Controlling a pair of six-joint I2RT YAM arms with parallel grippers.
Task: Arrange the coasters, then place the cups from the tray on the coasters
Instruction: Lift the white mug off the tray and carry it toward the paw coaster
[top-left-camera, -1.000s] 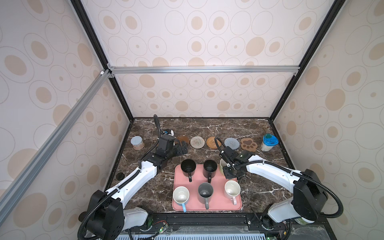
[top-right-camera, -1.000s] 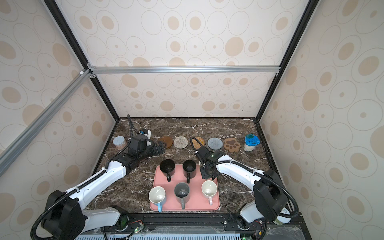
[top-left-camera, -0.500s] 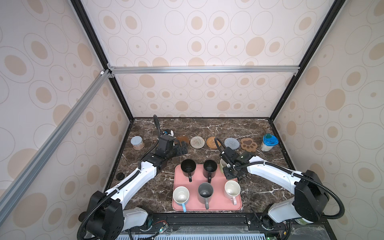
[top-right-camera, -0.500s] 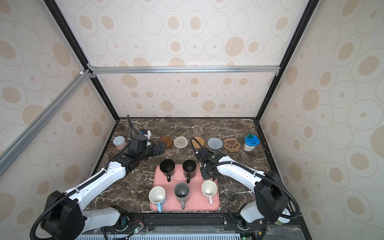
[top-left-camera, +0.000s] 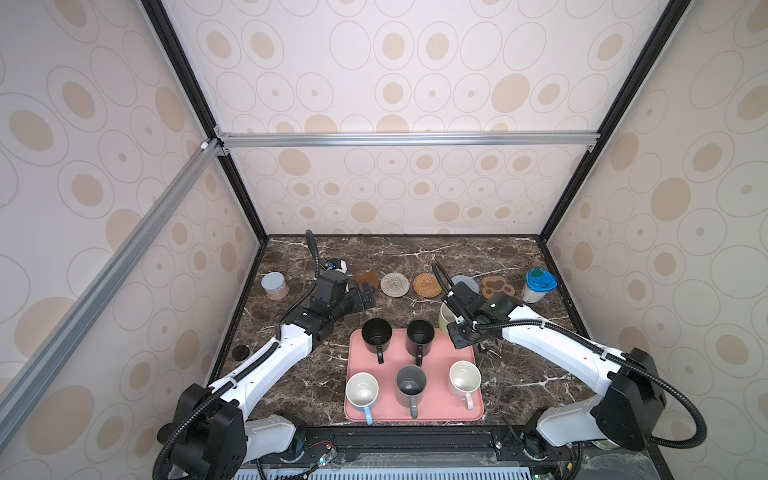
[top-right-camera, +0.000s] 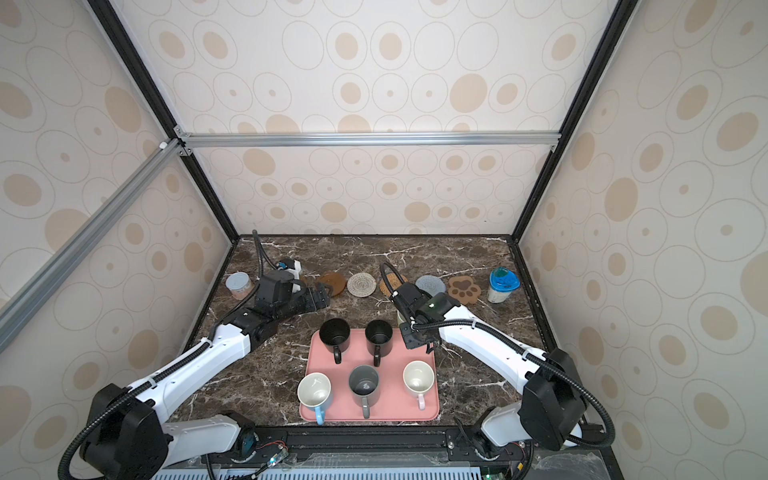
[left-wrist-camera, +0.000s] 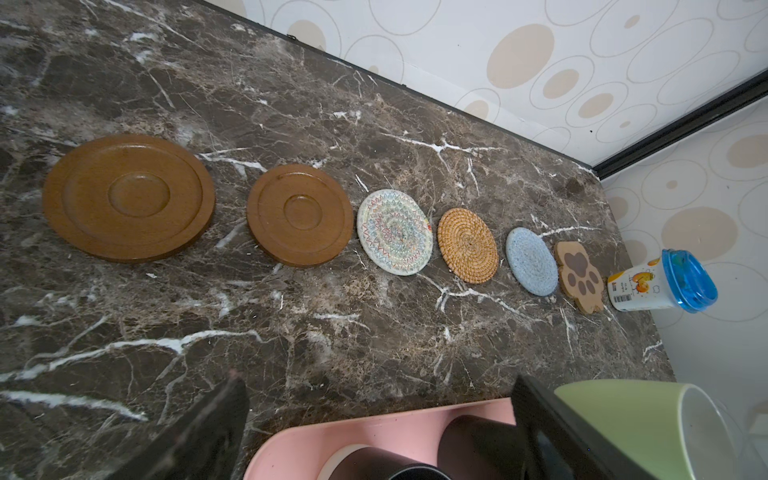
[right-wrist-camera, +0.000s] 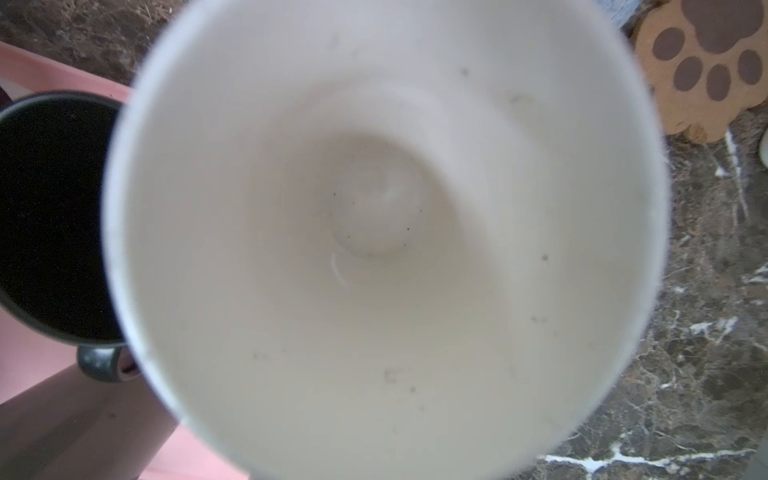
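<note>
Since the earlier frame the right arm has risen a little; the left has not visibly shifted. The right gripper (top-left-camera: 455, 326) has closed on the green mug (top-left-camera: 445, 319) at the far right corner of the tray (top-left-camera: 438, 353). The left gripper (top-left-camera: 365, 299) stands open.

Lift vertically, staying level and clear of the adjacent black mug (top-left-camera: 419, 334).

Green mug axis is vertical, mouth up; the handle is hidden.

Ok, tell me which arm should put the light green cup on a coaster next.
Right. The right gripper is shut on the light green cup, close to the grey-blue coaster and paw coaster. The left gripper is open, empty, by the wooden coasters.
</note>
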